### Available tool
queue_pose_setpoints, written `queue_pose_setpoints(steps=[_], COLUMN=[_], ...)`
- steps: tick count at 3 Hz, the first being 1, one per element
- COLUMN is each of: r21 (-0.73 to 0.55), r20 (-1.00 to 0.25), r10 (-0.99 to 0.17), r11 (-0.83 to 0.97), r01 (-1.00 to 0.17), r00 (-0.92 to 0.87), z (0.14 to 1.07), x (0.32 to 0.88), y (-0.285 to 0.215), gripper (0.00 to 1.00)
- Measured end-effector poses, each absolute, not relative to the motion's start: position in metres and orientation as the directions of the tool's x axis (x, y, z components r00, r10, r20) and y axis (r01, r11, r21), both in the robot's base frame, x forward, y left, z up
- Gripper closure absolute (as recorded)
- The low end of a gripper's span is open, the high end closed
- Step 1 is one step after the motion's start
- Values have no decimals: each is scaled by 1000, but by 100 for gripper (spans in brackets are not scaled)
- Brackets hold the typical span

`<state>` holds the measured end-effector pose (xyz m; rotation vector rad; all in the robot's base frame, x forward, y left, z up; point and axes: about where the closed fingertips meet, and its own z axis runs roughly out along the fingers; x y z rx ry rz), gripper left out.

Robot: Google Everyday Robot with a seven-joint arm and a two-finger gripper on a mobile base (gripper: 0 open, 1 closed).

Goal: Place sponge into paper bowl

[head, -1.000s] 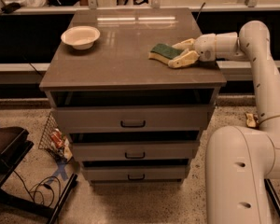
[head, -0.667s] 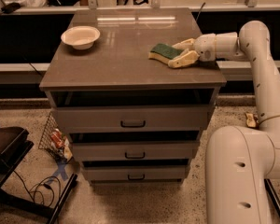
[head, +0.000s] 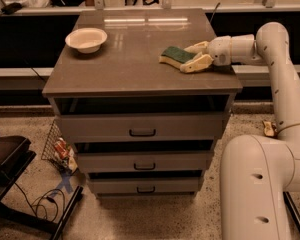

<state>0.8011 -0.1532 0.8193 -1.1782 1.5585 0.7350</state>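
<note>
Tool (head: 190, 58): held low at the right side of the table (head: 130, 66), reached in from the right on the white arm (head: 275, 49); it is met by the right end of the sponge, but whether it is clenched on the sponge or released cannot be told.
Sponge (head: 175, 55): seen lying on the table top near the right edge, green face up, pale foam showing along its near side; no lift off the surface can be made out.
Paper bowl (head: 86, 38): stood upright at the far left of the table, well apart from the sponge; nothing is seen inside it.
Done so far: the sponge has been reached by the tool, and that is judged to be the only part of the task that is complete.
Left to do: a firm hold is to be taken, the sponge is to be raised, carried leftward and farther back across the table, brought over the bowl, and let go inside the rim.
Progress: judged to be early, at the grasping step, with the whole carry ahead.
Path: the table top between sponge and bowl is seen bare.
</note>
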Motion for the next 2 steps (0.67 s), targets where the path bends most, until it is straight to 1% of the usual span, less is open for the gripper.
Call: queue_pose_setpoints(steps=[1, 2], r21=[-98, -98], r20=[-946, -946], r10=[-323, -323], r11=[339, 339], r01=[-936, -936], r00=[-18, -18], z=[819, 819], x=[801, 801], y=[-153, -153], gripper=[15, 11])
